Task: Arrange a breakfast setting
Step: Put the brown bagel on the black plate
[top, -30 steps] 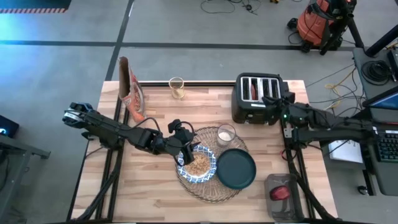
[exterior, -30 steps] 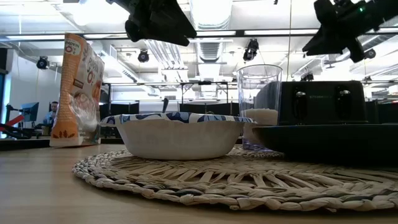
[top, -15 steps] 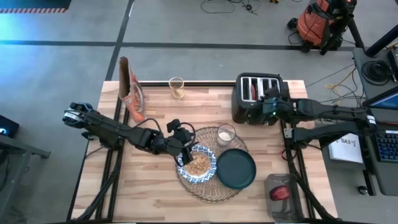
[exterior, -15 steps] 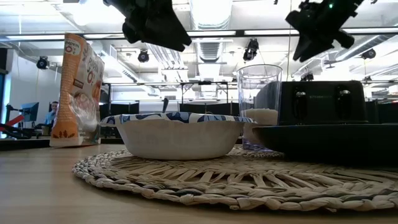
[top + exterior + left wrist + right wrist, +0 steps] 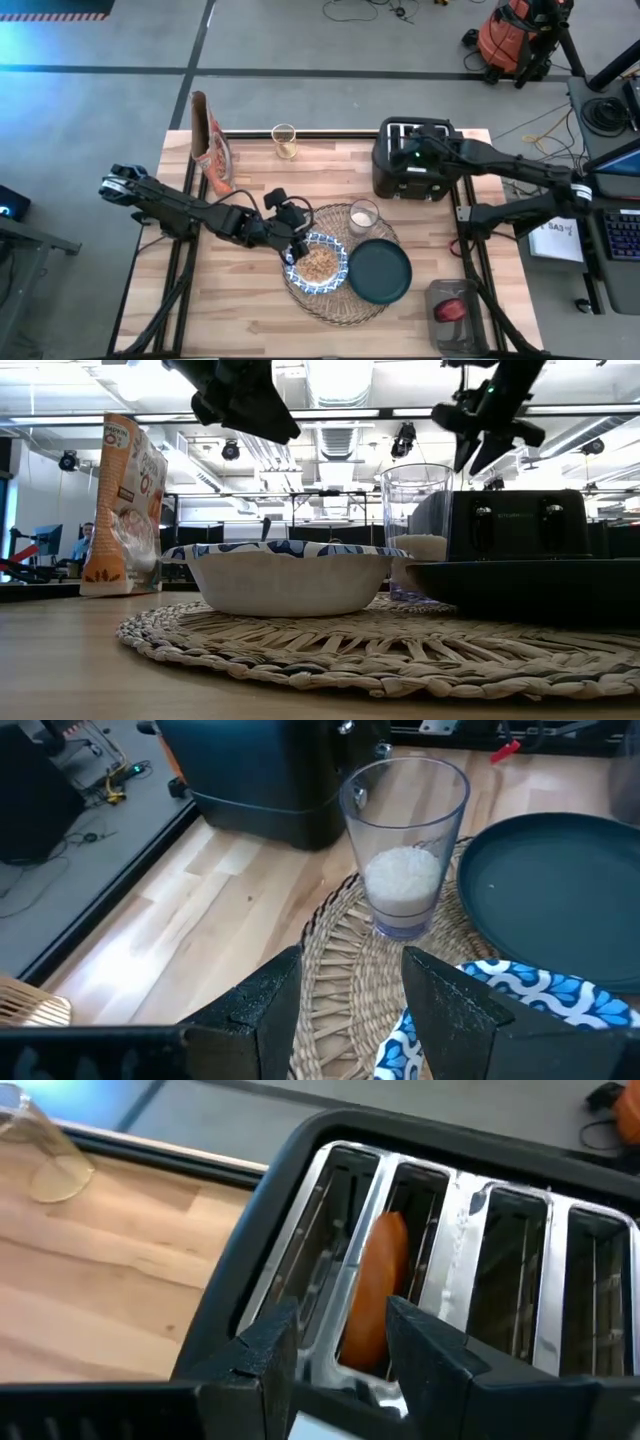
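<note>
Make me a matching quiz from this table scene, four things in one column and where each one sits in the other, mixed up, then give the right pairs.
Things:
1. bowl
2. glass
3. plate
4. toast

Places:
A. in a slot of the toaster
B. on the placemat, between bowl and toaster
C. placemat's right edge
D. on the placemat, below the left gripper

Pairs: 1-D, 2-B, 3-C, 4-A

My left arm covers the back-left edge of the woven placemat (image 5: 335, 300) from above. The teal plate (image 5: 560, 890) runs off my left wrist picture's edge, the patterned bowl (image 5: 520, 995) shows only a sliver. The browned piece (image 5: 372, 1295) sits half sunk in the toaster (image 5: 300, 1200) slot, lower end hidden.
</note>
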